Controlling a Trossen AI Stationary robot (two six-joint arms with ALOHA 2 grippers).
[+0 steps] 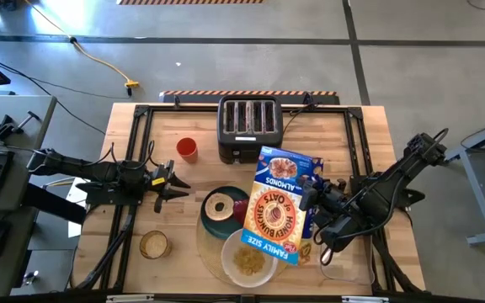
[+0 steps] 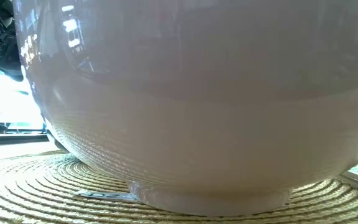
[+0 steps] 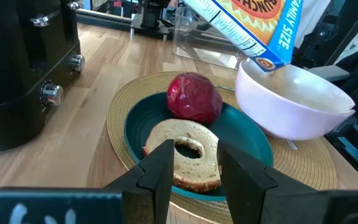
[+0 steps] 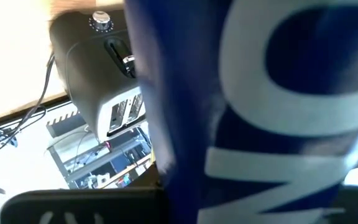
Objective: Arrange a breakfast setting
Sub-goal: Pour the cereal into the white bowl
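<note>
From overhead I have the right pincer [image 1: 314, 198] clamped on the side of a cereal box [image 1: 281, 206], which is tipped over with its opening down above the white bowl [image 1: 248, 259]. The bowl already holds a heap of tan cereal [image 1: 247, 263] and sits on the round placemat [image 1: 206, 244] at the near edge of the desk [image 1: 200, 126]. The low camera is filled by the bowl's outer wall, standing on the woven mat.

My left pincer [image 3: 194, 168] hovers with its fingers parted and nothing between them, just short of the teal plate [image 3: 253, 140]. On that plate I see the bagel half [image 3: 185, 152] lying flat, with the red food item [image 3: 194, 99] touching it on the far side. The plate rests on the placemat beside the bowl.

The black toaster [image 1: 249, 126] stands at the back of the desk and a small red cup [image 1: 187, 149] to its left. A round tan thing [image 1: 154, 244] lies left of the mat; I cannot make out what it is. The right wrist camera is more than half blocked by the blue box.
</note>
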